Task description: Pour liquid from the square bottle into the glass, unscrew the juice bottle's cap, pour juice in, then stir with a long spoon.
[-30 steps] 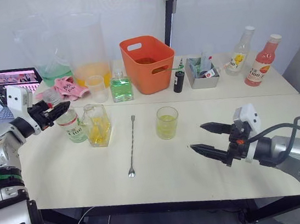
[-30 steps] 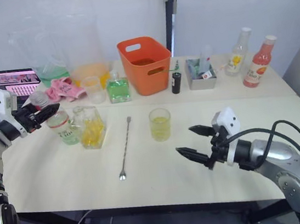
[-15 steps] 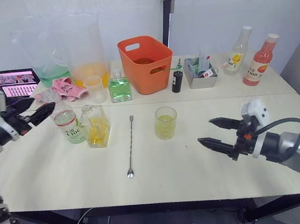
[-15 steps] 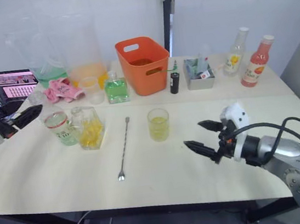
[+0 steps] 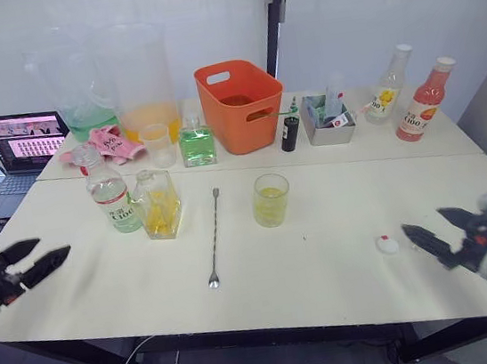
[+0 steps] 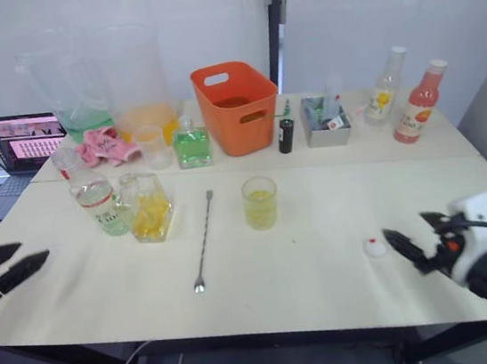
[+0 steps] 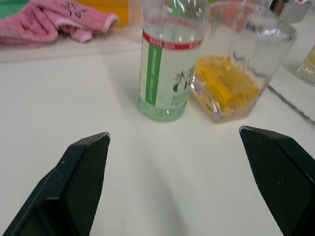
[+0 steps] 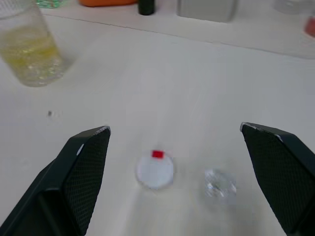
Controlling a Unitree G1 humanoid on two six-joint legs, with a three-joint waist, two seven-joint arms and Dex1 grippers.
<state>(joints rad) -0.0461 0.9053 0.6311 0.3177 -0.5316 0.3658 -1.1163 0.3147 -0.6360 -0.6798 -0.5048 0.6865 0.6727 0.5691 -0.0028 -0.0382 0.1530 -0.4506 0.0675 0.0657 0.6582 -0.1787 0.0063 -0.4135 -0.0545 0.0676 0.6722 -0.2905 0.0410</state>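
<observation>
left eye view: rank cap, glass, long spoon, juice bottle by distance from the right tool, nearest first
1. cap: on the table just off the open right tool's tips, toward the middle.
2. glass: mid-table, farther back.
3. long spoon: lying left of the glass.
4. juice bottle: standing on the far left, beside the square bottle.

Cream table (image 5: pixel 342 250), white wall panels (image 5: pixel 381 2) behind, dark vertical post (image 5: pixel 269 17).

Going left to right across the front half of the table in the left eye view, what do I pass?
Left end effector → juice bottle → square bottle → long spoon → glass → cap → right end effector.
</observation>
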